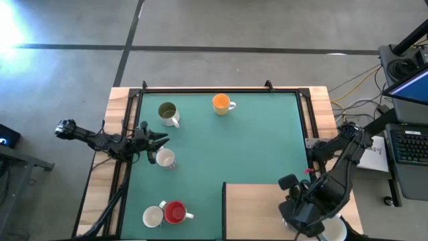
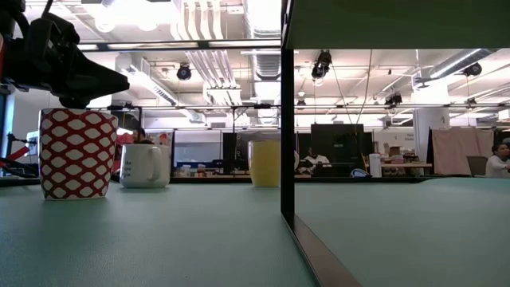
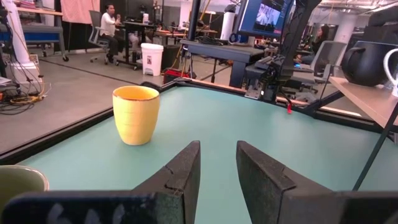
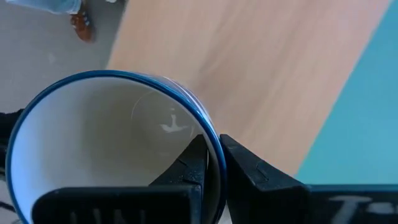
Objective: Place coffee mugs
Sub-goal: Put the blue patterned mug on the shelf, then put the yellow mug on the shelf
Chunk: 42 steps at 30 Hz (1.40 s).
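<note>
Over the wooden board, your right gripper pinching the blue-rimmed mug's wall, left gripper fingers apart by the white mug.

An orange mug stands upright near the far edge of the tabletop, handle out to the right. The white mug with olive-green inside stands upright to its left. A patterned white mug stands near the left edge. At the near edge, a white mug and a red mug touch. A blue-rimmed mug, white inside, sits by the near right corner, its wall pinched between dark jaws.
</note>
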Each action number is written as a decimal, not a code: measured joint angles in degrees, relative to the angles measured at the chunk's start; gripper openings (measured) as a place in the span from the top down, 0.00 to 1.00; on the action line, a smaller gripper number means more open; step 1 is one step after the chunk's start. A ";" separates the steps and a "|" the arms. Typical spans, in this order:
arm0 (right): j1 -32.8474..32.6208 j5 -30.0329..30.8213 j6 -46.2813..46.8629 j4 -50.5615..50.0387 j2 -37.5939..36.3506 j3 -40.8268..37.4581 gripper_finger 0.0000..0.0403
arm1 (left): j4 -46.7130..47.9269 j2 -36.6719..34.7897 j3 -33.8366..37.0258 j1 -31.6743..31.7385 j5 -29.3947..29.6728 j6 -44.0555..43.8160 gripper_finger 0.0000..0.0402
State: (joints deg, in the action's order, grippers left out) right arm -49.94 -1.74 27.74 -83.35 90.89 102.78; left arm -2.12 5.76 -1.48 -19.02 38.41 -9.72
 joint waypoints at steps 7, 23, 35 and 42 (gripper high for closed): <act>-2.74 -1.03 2.43 1.29 0.04 -0.04 0.93 | -0.01 0.00 -0.01 0.00 -0.02 0.00 0.78; -3.68 -1.91 5.43 0.83 0.18 -0.05 0.91 | 0.00 0.00 -0.02 -0.01 0.00 0.00 0.78; -3.68 -0.97 6.06 -2.35 0.11 3.95 0.85 | -0.01 0.00 0.00 0.01 0.00 0.00 0.78; -3.68 0.24 8.31 -3.86 0.11 7.26 0.85 | 0.00 0.00 0.00 0.01 0.00 0.00 0.78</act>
State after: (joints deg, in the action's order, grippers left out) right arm -53.63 -1.50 36.05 -87.21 91.00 110.04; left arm -2.11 5.76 -1.48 -19.01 38.41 -9.72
